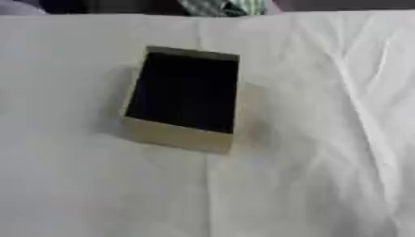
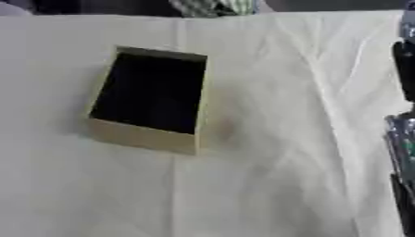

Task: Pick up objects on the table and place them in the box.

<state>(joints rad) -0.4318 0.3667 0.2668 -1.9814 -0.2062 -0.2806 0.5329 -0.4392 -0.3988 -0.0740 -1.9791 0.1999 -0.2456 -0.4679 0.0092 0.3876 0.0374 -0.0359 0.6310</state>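
Observation:
An open tan cardboard box (image 1: 174,137) stands left of the middle on the white cloth. Its long side runs away from me and its inside is dark, so I cannot make out anything in it. Black and silver parts of my right arm (image 2: 404,139) run down the right edge of the right eye view, well apart from the box. I cannot tell whether the hand is among them. My left hand shows in neither view.
A white cloth (image 1: 308,185) with creases and folds on its right half covers the table. The table's far edge (image 1: 97,15) runs along the top, with dark shapes behind it.

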